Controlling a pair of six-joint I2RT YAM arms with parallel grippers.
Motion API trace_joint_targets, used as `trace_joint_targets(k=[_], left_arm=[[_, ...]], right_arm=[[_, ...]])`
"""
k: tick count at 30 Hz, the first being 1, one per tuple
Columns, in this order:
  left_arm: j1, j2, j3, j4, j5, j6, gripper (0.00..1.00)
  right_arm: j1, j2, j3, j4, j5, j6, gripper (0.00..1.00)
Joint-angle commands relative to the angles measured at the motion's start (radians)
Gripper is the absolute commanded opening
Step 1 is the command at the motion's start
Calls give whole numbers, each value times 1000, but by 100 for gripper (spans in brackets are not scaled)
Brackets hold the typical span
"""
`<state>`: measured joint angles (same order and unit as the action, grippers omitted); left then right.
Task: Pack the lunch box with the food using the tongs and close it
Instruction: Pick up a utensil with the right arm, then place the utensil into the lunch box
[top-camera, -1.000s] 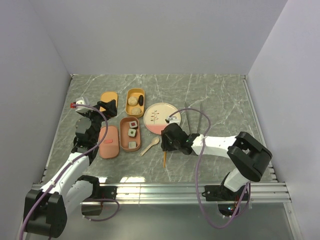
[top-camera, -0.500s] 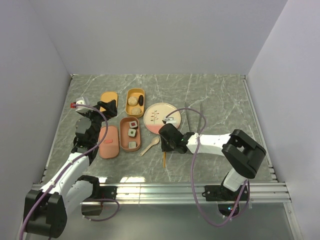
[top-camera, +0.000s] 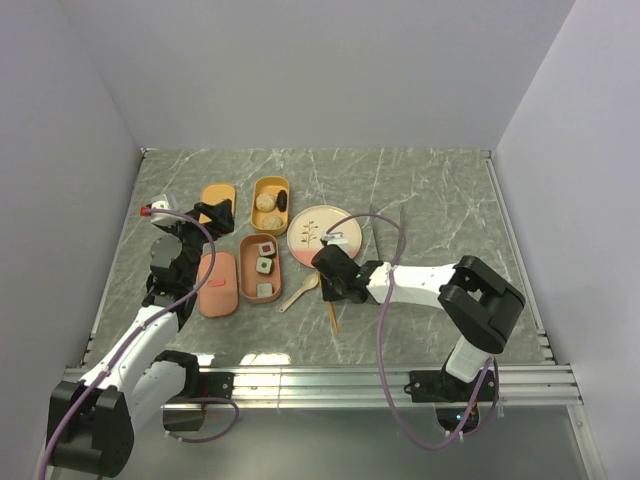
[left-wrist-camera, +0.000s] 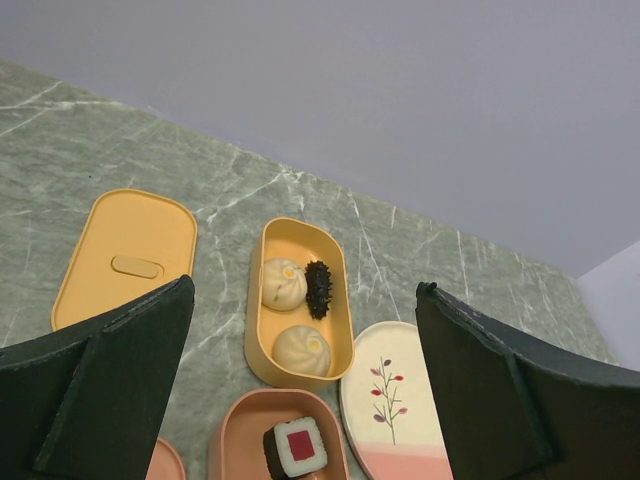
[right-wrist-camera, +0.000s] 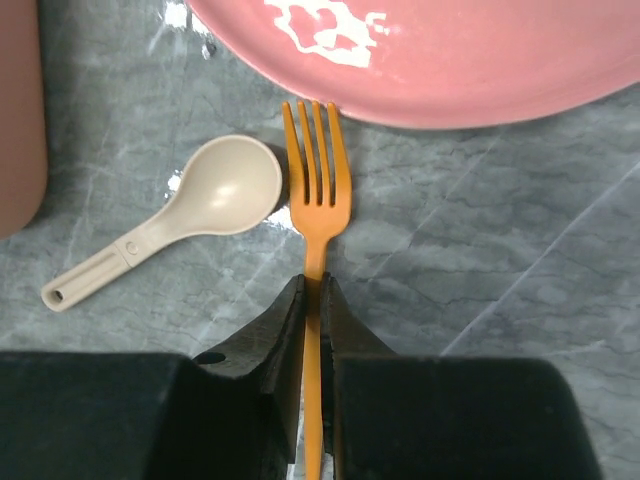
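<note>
Handling the tongs (top-camera: 377, 236): thin grey metal, so probably light, springy and slick. I would grip across both arms near the middle, where a squeeze brings the tips together (the joined end gives no leverage).
Left claw (top-camera: 215, 213): jaws wide apart, holding nothing, hanging over the desk (top-camera: 440, 200) near the yellow lid.
Yellow lid (top-camera: 217, 197): lying flat, off its box.
Pink lid (top-camera: 217, 283): lying flat just beside the pink box, also off.
Pink box (top-camera: 244, 275): open, with three sushi rolls (top-camera: 264, 265) in a row, one of them red-centred.
Yellow box (left-wrist-camera: 252, 330): open, holding two beige buns (left-wrist-camera: 283, 283) and a dark piece (left-wrist-camera: 318, 288) beside the farther bun.
Beige spoon (right-wrist-camera: 190, 205): on the desk, its bowl just beside the fork's tines.
Plate (top-camera: 325, 228): no food on it that I can see.
Orange fork (right-wrist-camera: 315, 200): tines pointing at the plate's near rim.
Right claw (right-wrist-camera: 312, 305): clamped on the fork's handle, not on the tongs.
Tongs' place: on the desk just right of the plate, apart from both claws.
Judgement: the food looks boxed already, and neither lid is on yet.
</note>
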<state>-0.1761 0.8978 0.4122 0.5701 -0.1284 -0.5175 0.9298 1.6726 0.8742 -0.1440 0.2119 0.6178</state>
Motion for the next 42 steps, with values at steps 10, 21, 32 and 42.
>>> trace_joint_targets(k=[10, 21, 32, 42], left_arm=[[4, -23, 19, 20, 7, 1, 99], [4, -28, 16, 16, 3, 1, 99], [4, -27, 17, 14, 0, 2, 99], [4, -23, 17, 16, -4, 4, 99]], right_arm=[[7, -73, 199, -22, 37, -102, 4], [7, 104, 440, 109, -157, -107, 0], [7, 294, 618, 201, -242, -58, 0], [6, 384, 678, 195, -232, -46, 0]])
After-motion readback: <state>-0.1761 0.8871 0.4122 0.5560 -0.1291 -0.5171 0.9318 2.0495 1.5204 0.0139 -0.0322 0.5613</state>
